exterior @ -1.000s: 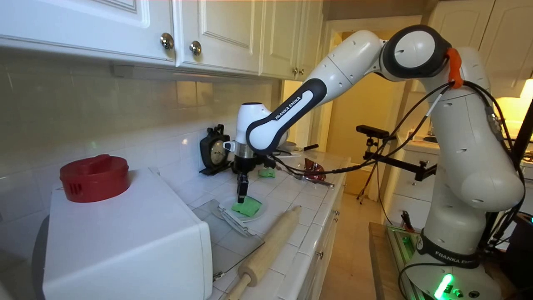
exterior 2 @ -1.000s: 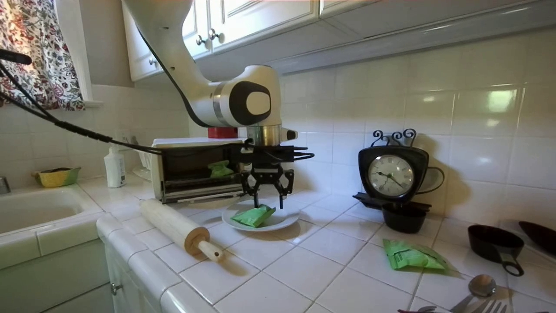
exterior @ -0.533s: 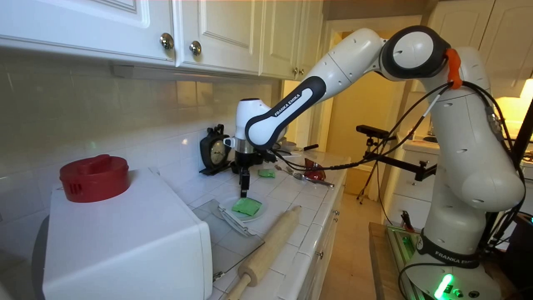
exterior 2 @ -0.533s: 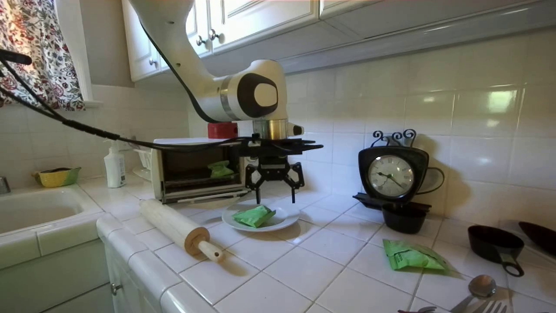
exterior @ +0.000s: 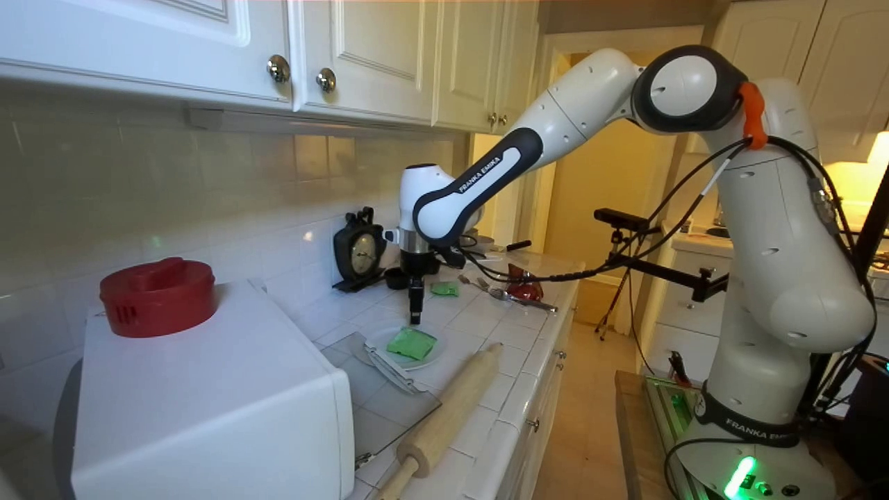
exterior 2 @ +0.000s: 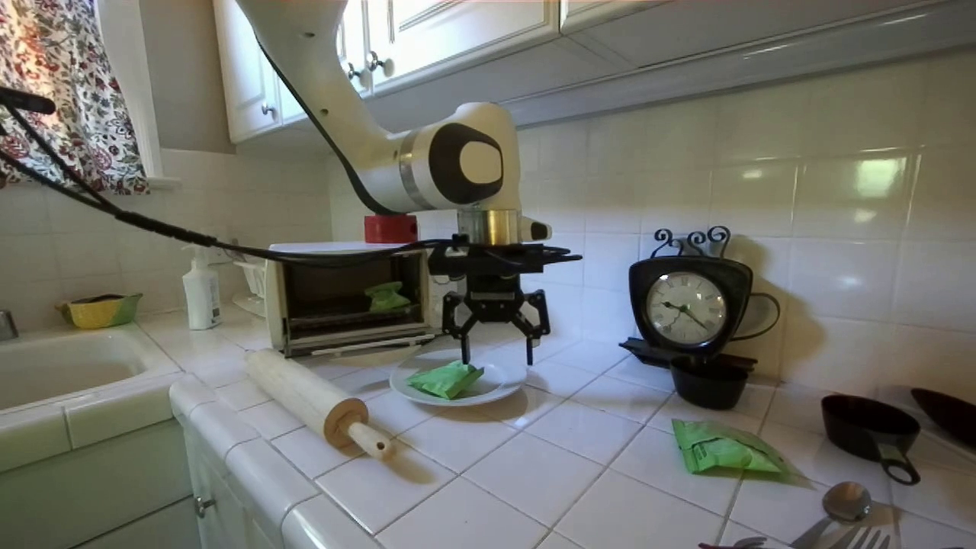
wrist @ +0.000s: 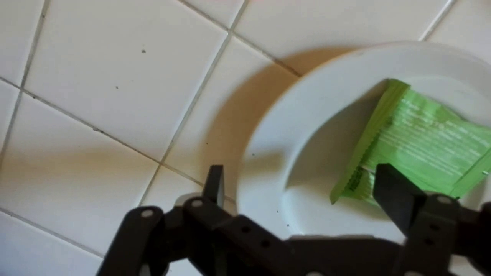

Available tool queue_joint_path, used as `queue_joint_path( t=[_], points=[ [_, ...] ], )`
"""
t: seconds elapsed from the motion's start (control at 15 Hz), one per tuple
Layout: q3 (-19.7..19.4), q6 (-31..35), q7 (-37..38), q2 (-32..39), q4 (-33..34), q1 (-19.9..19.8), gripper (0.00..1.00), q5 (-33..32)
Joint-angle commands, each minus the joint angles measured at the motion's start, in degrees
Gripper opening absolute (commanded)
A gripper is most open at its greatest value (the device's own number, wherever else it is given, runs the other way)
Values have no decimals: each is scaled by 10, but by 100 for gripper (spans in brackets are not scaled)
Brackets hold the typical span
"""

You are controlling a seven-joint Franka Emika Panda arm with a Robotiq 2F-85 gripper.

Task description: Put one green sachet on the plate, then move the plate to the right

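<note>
Sachet (wrist: 429, 140) lies on the plate (wrist: 333, 82), as asked. My gripper (exterior 2: 498, 362) hangs above, jaws apart, probably to straddle the rim (wrist: 261, 184)

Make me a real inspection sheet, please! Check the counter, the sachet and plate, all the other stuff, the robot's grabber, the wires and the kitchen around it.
Surface: white tiled counter; tiny dark specks show in the wrist view, too small to name.
Job's things: one green sachet lies on the plate, which sits on the counter.
Clutter: wooden rolling pin beside the plate, apart from it; second green packet out on the counter; third green packet inside the toaster oven; black clock; spoon.
Gripper: open above the plate; held object: nothing seen.
Cables: black cables loop through the air.
Surroundings: white cabinets above the counter, sink, floral curtain.
</note>
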Motion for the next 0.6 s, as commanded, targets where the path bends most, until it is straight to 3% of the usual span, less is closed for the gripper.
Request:
queue_joint_path(
  t=[0.0, 0.27, 0.53],
  points=[
    [-9, 6, 15, 0, -12, -16, 100, 14],
    [13, 122, -42, 7, -46, -69, 100, 92],
    [71, 209, -123, 31, -51, -135, 100, 192]
  ],
)
